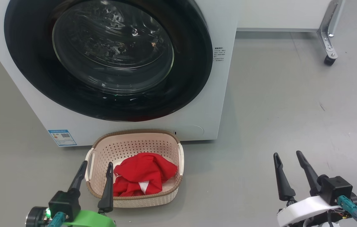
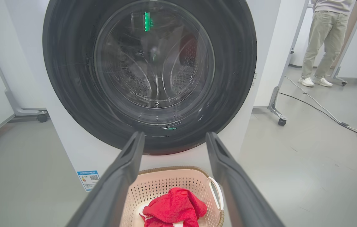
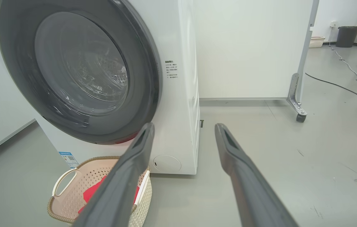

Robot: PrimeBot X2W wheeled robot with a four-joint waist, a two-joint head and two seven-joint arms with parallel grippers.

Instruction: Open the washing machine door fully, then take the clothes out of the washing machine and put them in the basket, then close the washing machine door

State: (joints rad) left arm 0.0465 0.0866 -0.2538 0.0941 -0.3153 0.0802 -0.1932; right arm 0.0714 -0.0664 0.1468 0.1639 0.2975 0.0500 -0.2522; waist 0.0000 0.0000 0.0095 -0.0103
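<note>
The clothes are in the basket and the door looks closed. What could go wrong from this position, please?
1. The open left gripper hangs close to the left handle of the basket; a careless move could snag it and spill the clothes.
2. The washing machine door looks shut, but whether it has latched cannot be told; it might swing open.
3. A cable and a person are to the right; driving there risks a collision.

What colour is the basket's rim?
Brown with a woven look, topping the cream perforated sides of the basket; clearest in the head view.
</note>
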